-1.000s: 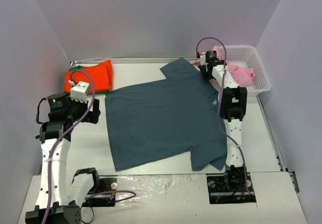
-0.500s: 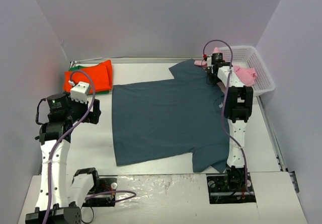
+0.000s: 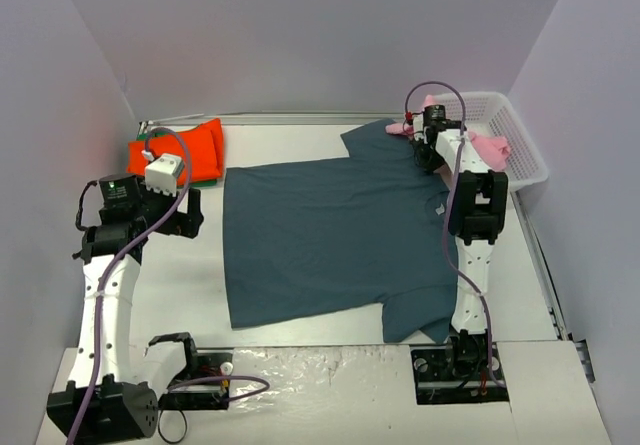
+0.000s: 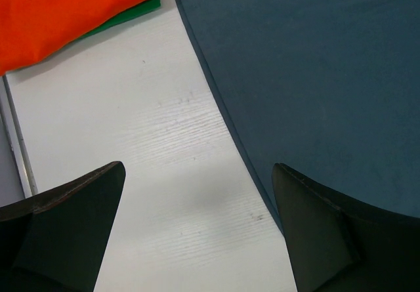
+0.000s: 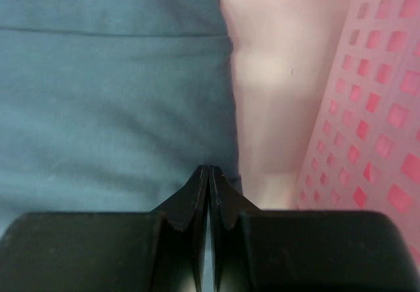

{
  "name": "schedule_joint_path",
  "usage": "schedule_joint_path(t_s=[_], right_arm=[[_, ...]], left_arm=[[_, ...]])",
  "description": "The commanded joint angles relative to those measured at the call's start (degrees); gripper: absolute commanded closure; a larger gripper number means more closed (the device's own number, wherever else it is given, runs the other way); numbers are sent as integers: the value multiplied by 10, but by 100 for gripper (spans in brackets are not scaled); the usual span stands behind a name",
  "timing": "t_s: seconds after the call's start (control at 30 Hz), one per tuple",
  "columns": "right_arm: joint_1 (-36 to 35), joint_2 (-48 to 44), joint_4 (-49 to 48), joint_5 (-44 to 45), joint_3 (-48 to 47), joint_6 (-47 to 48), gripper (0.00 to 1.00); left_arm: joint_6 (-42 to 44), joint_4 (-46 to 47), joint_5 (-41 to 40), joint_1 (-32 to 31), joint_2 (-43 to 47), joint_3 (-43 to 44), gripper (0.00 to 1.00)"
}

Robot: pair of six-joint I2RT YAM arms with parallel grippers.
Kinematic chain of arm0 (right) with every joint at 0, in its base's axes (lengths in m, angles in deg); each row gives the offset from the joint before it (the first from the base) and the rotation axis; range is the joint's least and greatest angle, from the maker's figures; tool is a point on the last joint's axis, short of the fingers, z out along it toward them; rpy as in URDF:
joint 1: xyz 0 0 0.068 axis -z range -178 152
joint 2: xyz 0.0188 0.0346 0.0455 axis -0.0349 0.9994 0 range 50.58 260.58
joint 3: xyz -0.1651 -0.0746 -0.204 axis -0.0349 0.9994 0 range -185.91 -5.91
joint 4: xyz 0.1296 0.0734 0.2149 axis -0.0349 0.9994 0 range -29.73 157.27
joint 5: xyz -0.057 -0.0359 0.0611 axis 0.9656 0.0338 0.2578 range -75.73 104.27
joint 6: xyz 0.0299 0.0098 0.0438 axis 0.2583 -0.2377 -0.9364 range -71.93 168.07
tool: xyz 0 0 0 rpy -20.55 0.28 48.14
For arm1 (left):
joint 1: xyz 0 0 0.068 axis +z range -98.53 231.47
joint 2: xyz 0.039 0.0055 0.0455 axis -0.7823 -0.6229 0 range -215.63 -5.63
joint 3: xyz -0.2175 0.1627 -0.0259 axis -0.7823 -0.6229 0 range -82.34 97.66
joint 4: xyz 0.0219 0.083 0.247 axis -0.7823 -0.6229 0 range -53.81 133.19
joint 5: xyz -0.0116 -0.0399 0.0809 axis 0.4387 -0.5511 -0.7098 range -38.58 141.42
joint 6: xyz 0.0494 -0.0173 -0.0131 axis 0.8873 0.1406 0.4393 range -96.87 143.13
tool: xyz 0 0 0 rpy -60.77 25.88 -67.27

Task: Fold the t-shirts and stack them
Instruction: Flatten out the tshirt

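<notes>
Left wrist: green t-shirt [image 4: 139, 11] mostly covered

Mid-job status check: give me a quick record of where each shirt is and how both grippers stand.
slate-blue t-shirt: spread flat, mid-table
orange-red t-shirt: folded, far left corner, on top of green t-shirt
pink t-shirt: bunched at basket, far right
left gripper: open, above bare table beside the slate-blue shirt's left edge
right gripper: shut at that shirt's far right edge; pinch unclear
</notes>
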Motion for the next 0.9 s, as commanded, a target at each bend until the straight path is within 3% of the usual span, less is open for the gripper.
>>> schedule_joint_path(t_s=[0.0,0.27,0.47,0.5,0.57,0.87], right_arm=[[-9,-72,38,-18,-52,12,100],[-37,-109,36,-32,-102,3,100],[-49,-165,36,-50,17,22,100],[-50,-171,35,-52,33,28,100],[-50,-179,32,-50,61,31,100],[-45,-143,24,-44,122,40,100]], left_arm=[[0,10,-3,-15,-32,64,6],[-16,29,-62,-113,-120,147,6],[-8,12,-38,-131,-175,151,0],[-7,13,-34,-136,-186,146,9],[-10,16,-31,-141,-194,143,12],[-1,10,-33,-158,-190,132,13]])
